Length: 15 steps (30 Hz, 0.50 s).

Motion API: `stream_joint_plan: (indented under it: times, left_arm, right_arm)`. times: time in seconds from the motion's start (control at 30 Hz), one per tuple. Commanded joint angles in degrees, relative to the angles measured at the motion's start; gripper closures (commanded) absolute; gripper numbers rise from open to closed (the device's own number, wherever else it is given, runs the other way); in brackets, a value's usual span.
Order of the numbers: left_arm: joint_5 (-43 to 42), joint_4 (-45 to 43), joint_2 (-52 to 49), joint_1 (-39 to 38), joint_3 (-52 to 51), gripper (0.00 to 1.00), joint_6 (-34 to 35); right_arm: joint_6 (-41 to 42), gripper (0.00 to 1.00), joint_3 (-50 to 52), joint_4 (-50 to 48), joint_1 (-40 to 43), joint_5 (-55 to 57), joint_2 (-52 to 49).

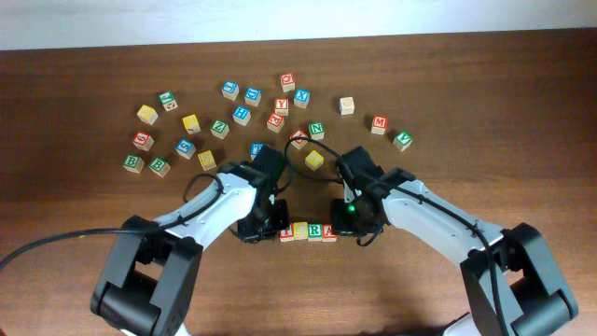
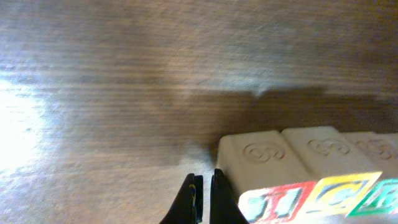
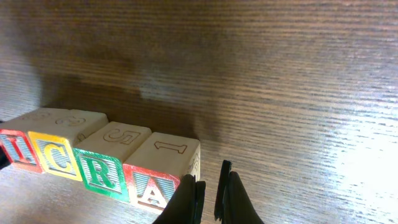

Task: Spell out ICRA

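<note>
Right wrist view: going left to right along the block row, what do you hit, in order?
red I block → yellow C block → green R block → red A block → right gripper, shut, just past the A.

This looks like a robotics lab bench: two robot arms stand at a dark wood-grain table against a plain pale wall. Beyond the fingers, lettered wooden cubes lie scattered across it.
</note>
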State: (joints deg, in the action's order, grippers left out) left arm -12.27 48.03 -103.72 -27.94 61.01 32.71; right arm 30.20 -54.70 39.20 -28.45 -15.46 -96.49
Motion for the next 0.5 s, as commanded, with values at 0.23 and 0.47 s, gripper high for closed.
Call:
stream_joint_plan:
  times: [0.23,0.47]
  left_arm:
    - [3.61,3.96,-0.52,4.37,1.99,1.00,-3.41]
    - [3.72,4.63,-0.52,13.60,1.99,1.00,2.49]
  right_arm:
    - [-2.56,0.96,-6.54,11.93,2.03,3.37,-0.24]
    - [-1.77,0.96,-9.09,20.65,-5.03,-5.29,-0.28]
